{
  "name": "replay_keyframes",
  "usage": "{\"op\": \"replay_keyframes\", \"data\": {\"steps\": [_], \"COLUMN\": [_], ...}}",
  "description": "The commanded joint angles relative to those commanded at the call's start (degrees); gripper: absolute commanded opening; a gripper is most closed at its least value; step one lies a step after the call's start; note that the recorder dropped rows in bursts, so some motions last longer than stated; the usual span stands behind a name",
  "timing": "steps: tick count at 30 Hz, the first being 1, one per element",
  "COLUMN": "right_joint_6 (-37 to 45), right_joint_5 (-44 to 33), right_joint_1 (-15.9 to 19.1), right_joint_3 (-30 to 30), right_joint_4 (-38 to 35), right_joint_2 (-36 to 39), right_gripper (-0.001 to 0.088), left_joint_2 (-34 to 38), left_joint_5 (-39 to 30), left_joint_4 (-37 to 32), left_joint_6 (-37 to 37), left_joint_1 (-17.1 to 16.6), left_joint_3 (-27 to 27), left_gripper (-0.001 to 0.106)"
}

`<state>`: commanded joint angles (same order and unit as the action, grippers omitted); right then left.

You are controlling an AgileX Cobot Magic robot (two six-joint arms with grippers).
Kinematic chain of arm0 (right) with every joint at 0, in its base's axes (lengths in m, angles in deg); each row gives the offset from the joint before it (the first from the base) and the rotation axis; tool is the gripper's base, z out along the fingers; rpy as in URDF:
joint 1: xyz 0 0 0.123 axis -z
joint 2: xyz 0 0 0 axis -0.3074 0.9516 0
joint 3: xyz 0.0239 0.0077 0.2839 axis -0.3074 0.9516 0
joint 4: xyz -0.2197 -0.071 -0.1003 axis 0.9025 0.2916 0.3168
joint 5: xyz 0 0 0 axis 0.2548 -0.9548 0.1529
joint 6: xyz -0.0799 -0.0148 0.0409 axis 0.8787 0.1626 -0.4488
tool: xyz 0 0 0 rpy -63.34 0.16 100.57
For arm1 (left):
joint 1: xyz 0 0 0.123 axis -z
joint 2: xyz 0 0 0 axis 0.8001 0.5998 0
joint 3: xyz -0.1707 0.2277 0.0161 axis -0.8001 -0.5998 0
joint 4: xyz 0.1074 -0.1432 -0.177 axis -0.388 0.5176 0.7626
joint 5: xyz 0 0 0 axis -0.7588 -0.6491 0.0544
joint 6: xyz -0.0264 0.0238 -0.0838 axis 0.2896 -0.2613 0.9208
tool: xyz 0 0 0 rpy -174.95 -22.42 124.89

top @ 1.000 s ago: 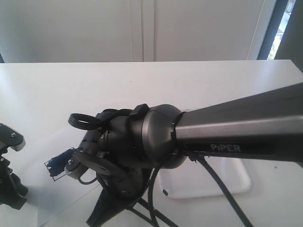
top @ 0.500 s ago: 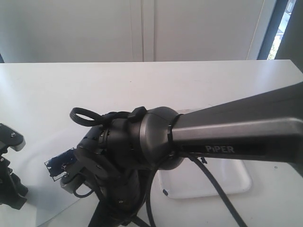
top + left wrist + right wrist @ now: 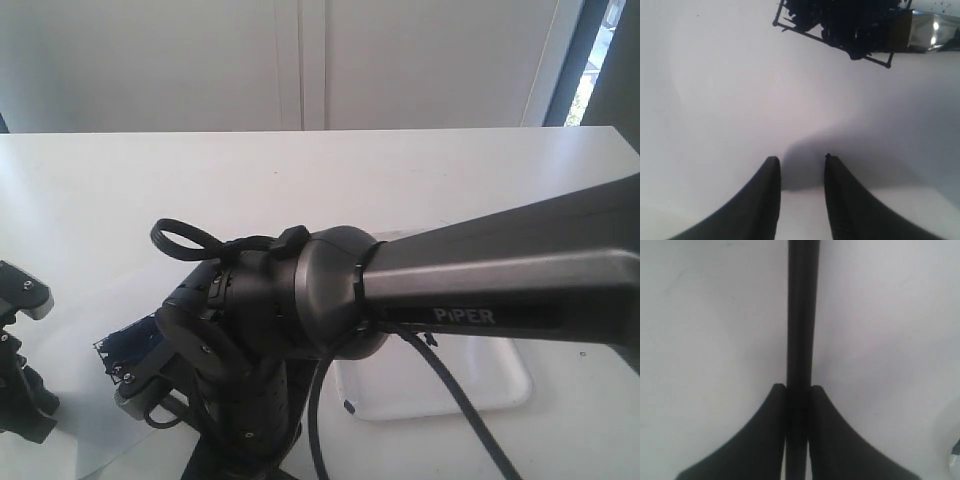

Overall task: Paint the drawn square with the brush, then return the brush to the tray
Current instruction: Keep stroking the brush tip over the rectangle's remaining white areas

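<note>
The drawn square [image 3: 840,22] is a tilted black-lined rectangle, its inside smeared dark navy; in the exterior view the drawn square [image 3: 125,348] lies left of the right arm's wrist [image 3: 250,330]. The brush's silver ferrule [image 3: 930,30] rests at the square's edge, with the bristles on the paint. My right gripper [image 3: 799,387] is shut on the brush's black handle [image 3: 801,315]. My left gripper [image 3: 800,160] hovers open over bare white surface, short of the square. The white tray [image 3: 500,385] is partly hidden behind the right arm.
The big dark right arm [image 3: 500,270] crosses the exterior view and hides the table's near middle. The left arm [image 3: 20,395] stands at the left edge. Cables [image 3: 460,400] hang over the tray. A wall and window frame stand behind the white table [image 3: 400,170].
The right arm's wrist has dropped lower and toward the near edge, beside the square. The left arm has not moved.
</note>
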<state>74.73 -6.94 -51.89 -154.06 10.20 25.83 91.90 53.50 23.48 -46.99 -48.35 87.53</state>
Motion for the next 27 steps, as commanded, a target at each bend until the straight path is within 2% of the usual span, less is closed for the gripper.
{"op": "replay_keyframes", "data": {"steps": [15, 27], "right_joint_6": [0.7, -6.4], "right_joint_5": [-1.8, -1.9], "right_joint_1": [0.0, 0.2], "right_joint_3": [0.0, 0.0], "right_joint_4": [-0.6, 7.3], "right_joint_2": [0.0, 0.0], "right_gripper": [0.0000, 0.0000], "left_joint_2": [0.0, 0.0], "left_joint_5": [0.0, -0.4], "left_joint_4": [0.0, 0.0], "left_joint_6": [0.0, 0.0], "left_joint_1": [0.0, 0.0], "left_joint_3": [0.0, 0.0], "left_gripper": [0.037, 0.037]}}
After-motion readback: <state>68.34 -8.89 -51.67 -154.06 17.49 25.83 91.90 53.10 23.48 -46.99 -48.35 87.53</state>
